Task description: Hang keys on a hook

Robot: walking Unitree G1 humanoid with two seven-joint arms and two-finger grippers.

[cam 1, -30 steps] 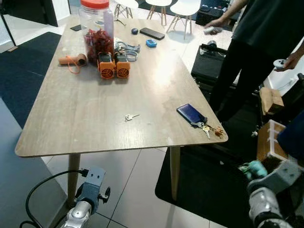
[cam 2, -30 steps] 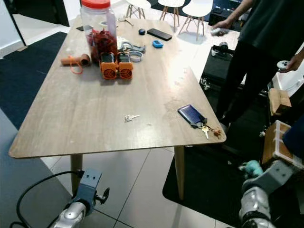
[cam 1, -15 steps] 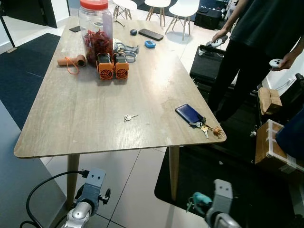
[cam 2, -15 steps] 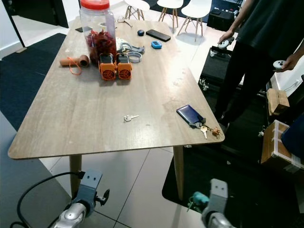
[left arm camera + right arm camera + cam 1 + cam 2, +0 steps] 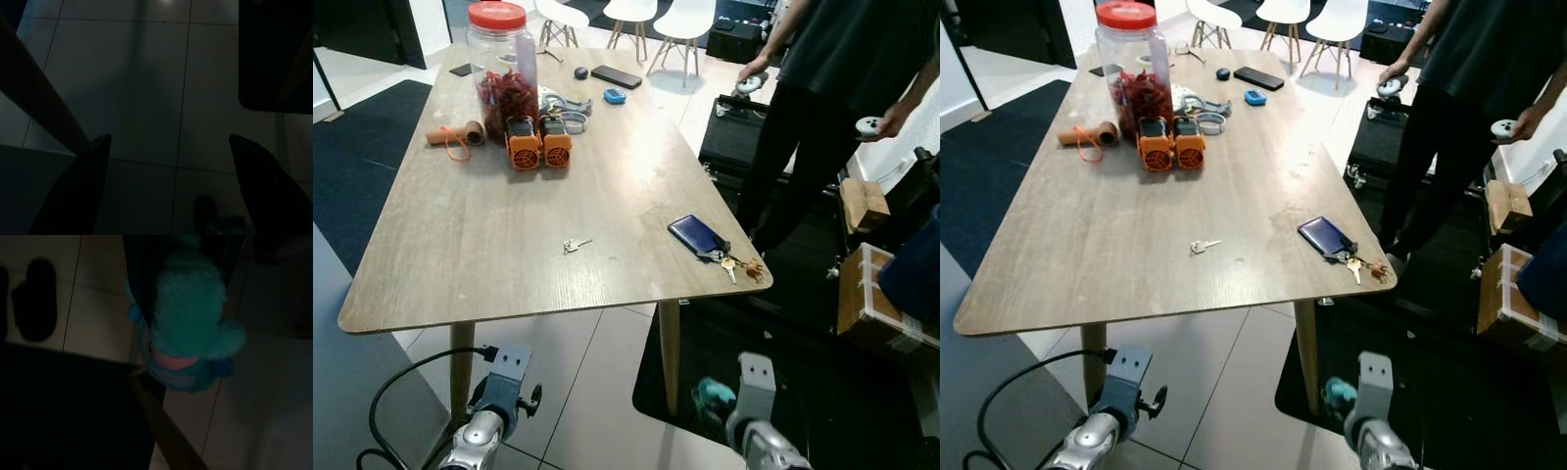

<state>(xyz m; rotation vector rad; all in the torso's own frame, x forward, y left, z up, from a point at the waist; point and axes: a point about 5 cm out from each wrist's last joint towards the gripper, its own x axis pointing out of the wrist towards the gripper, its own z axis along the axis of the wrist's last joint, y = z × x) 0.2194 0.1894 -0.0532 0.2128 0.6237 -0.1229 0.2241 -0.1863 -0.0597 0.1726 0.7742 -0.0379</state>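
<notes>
Keys (image 5: 732, 264) on a bunch with a dark blue fob, lying at the right front corner of the long pale wood table (image 5: 489, 225), untouched. Still the approach step. Left gripper (image 5: 168, 183) spread wide, down below that table; right gripper (image 5: 188, 333) pinching a teal plush toy (image 5: 188, 333). Next: probably dump that, then reach for the bunch. No hook spotted.

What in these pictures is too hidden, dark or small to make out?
- Right gripper: the right wrist view is very dark, and the teal plush toy covers its jaws, so the grip is unclear.
- Key bunch by the blue wallet at the table edge: too small in the eye views to count keys.
- Person: cut off by the top edge.
- Small key: too small for detail.
</notes>
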